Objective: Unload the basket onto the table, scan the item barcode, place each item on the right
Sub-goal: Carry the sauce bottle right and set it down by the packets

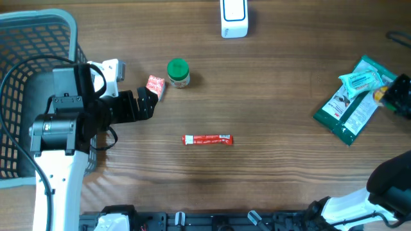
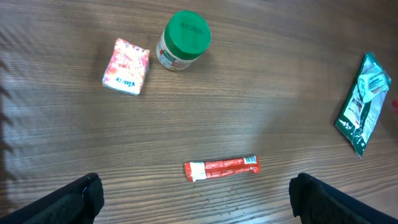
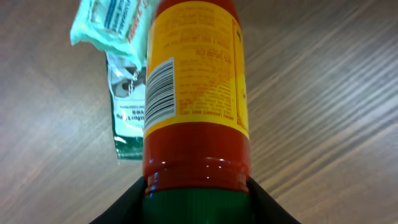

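A red sauce bottle (image 3: 196, 81) with a yellow label and a green cap fills the right wrist view, its barcode (image 3: 159, 90) facing the camera. My right gripper (image 3: 196, 208) is shut on the bottle at its cap end. From above, that gripper (image 1: 401, 96) hangs at the far right edge over a green pouch (image 1: 352, 106), and only a yellow bit of the bottle (image 1: 383, 93) shows. A white scanner (image 1: 234, 18) stands at the back middle. My left gripper (image 2: 196, 193) is open and holds nothing, high over the table near a small pink packet (image 2: 221, 168).
A grey basket (image 1: 32, 38) stands at the far left behind the left arm. A green-lidded jar (image 1: 178, 72) and a small pink packet (image 1: 155, 85) lie beside the left gripper (image 1: 146, 102). The red stick pack (image 1: 207, 139) lies mid-table.
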`<state>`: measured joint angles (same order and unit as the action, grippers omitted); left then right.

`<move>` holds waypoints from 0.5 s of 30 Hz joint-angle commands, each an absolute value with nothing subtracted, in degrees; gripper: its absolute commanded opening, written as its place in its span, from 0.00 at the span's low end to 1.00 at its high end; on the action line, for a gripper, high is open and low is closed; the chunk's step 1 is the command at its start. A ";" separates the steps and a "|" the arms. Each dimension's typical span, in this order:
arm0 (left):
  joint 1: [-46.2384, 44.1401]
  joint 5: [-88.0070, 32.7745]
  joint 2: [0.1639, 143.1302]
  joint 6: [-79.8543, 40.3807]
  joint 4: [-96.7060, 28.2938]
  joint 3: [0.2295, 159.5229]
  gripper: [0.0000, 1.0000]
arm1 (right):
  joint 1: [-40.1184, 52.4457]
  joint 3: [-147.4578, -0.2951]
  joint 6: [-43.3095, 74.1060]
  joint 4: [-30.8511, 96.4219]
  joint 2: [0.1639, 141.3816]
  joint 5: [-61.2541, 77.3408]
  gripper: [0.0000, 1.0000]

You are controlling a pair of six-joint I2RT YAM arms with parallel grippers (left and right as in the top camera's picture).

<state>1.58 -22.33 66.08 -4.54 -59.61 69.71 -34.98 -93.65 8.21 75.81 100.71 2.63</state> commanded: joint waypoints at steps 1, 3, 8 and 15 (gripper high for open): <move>1.78 -22.39 66.00 -3.22 -59.51 70.13 1.00 | -34.96 -95.64 9.19 76.73 100.07 1.52 0.04; 1.78 -22.41 66.00 -3.22 -59.51 70.13 1.00 | -34.96 -95.61 9.17 75.50 100.07 1.54 0.04; 1.78 -22.39 66.00 -3.22 -59.51 70.13 1.00 | -34.96 -95.61 9.13 71.64 100.09 3.14 1.00; 1.78 -22.39 66.00 -3.22 -59.51 70.13 1.00 | -34.96 -95.61 9.17 65.95 100.09 9.56 1.00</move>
